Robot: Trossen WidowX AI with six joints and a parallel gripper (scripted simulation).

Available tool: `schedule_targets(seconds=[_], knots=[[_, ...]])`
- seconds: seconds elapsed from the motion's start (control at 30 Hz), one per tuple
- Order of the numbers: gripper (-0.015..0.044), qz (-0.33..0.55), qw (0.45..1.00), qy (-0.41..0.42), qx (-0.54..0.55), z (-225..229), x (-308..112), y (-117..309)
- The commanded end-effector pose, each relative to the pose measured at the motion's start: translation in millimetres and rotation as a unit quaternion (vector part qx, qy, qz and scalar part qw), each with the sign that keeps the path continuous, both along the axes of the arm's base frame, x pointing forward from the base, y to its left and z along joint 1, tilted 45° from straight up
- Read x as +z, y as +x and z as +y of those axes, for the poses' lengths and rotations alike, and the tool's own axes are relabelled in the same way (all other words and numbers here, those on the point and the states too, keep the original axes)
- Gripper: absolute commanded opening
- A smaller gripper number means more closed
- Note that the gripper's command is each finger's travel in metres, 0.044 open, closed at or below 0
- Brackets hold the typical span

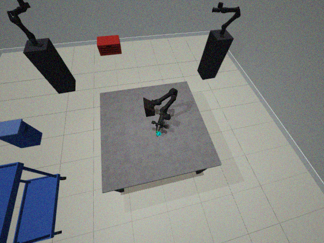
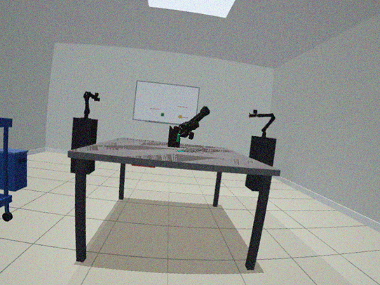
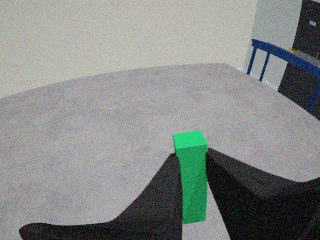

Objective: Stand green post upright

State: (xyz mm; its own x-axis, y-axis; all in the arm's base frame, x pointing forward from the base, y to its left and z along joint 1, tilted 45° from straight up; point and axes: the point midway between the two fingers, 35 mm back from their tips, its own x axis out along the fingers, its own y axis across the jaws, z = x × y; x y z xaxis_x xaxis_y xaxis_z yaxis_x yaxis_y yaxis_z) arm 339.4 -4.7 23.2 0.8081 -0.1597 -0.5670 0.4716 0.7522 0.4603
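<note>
The green post [image 2: 177, 137] [image 3: 194, 180] is held between the fingertips of my gripper [image 2: 179, 134] [image 3: 190, 158], which is shut on it. In the exterior view the post looks about upright, with a visible gap between its lower end and the cyan circle [image 2: 180, 151] [image 1: 158, 133] on the table. In the top view my gripper [image 1: 158, 129] is over the circle and partly covers it; the post is hard to make out there. The circle is not visible in the wrist view.
The grey table [image 1: 125, 162] [image 2: 111, 155] [image 3: 100, 130] carries the arm's dark base [image 1: 149, 107] behind the circle. Two other arms stand on black pedestals [image 1: 214, 54] [image 2: 84, 132] beyond the table. A blue cart [image 1: 36, 209] and a blue bin [image 1: 28, 134] stand off to the left.
</note>
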Motion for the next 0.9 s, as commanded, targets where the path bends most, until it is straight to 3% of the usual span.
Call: schedule_targets(seconds=[0.0, 0.87], knots=[[0.0023, -0.009, 1.000, 0.002, -0.006, 1, 1, -5], [0.0023, -0.098, 0.993, 0.025, -0.053, 0, 23, -22]])
